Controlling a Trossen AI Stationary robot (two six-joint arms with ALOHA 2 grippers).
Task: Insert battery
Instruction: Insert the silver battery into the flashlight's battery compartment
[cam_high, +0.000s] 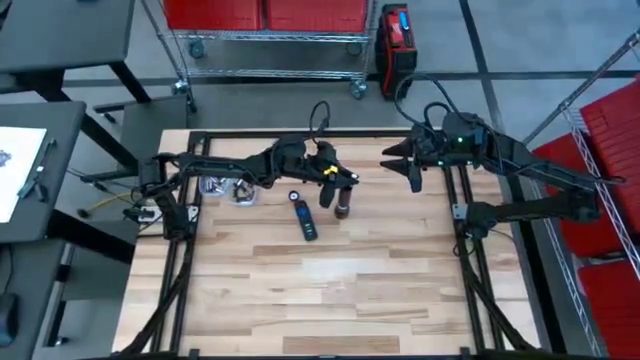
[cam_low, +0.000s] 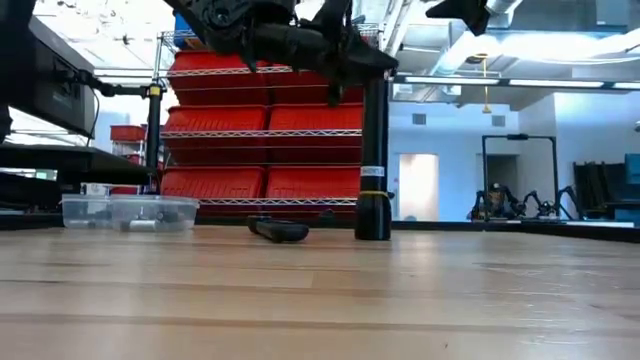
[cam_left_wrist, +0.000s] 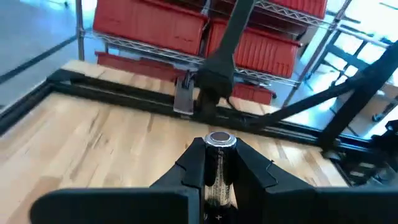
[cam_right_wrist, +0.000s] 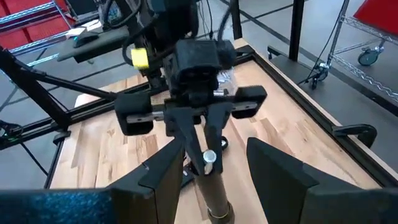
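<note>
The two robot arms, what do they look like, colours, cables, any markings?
Both arms are dark, near black, with jointed segments. The left gripper has thin tapering fingers on a wide crossbar, with a yellow tag behind it. The right gripper has broad wedge-shaped fingers. Black cables loop above each arm's wrist.

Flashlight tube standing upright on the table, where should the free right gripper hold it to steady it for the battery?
Probably the lower barrel of the flashlight tube, coming in level from the side of the open right gripper. The tube stands upright, and the left gripper holds the battery at its top end, so that end should stay clear.
</note>
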